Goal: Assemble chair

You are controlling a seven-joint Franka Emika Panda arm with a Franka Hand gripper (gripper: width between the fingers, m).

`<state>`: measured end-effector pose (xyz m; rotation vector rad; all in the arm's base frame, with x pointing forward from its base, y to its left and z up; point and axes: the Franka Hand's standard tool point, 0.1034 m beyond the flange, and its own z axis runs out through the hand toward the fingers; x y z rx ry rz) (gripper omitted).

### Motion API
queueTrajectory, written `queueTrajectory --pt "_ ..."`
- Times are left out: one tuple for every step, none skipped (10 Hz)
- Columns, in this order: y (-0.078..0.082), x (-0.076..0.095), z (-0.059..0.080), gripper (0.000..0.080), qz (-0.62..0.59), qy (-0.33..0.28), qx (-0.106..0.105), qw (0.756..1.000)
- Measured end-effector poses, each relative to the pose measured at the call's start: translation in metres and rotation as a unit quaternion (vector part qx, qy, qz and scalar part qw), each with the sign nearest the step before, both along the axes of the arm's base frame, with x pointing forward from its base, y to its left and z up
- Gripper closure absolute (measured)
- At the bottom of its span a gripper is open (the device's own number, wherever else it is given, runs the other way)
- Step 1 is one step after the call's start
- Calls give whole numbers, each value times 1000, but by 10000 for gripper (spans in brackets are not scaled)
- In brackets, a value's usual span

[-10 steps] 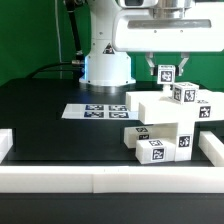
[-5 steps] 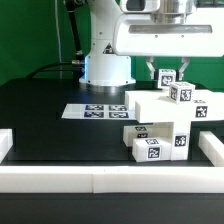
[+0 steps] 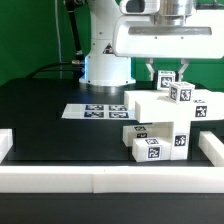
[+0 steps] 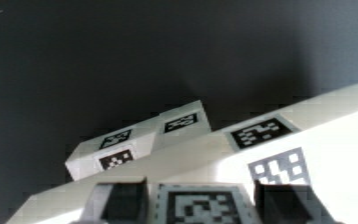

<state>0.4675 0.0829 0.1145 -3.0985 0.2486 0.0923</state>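
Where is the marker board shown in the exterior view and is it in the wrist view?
Exterior view: the marker board lies flat on the black table, toward the exterior view's left of the chair.
Wrist view: the same board is not in view.
Shared landmark: the chair's tagged white block.

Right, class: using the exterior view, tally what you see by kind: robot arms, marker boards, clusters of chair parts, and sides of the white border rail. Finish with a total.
Robot arm: 1
Marker board: 1
Cluster of chair parts: 1 (the separate parts cannot be told apart)
Sides of the white border rail in view: 3
Total: 6
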Motion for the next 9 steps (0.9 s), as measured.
queueTrajectory --pt "0 0 0 517 0 0 0 1000" --pt "0 0 0 517 0 0 0 1000" --pt "0 0 0 517 0 0 0 1000" --pt "0 0 0 517 0 0 0 1000" --pt "0 0 0 517 0 0 0 1000" --pt "0 0 0 517 0 0 0 1000" --pt "0 0 0 517 0 0 0 1000" --pt "0 0 0 517 -2 0 0 1000" --pt "0 0 0 517 -9 0 0 1000"
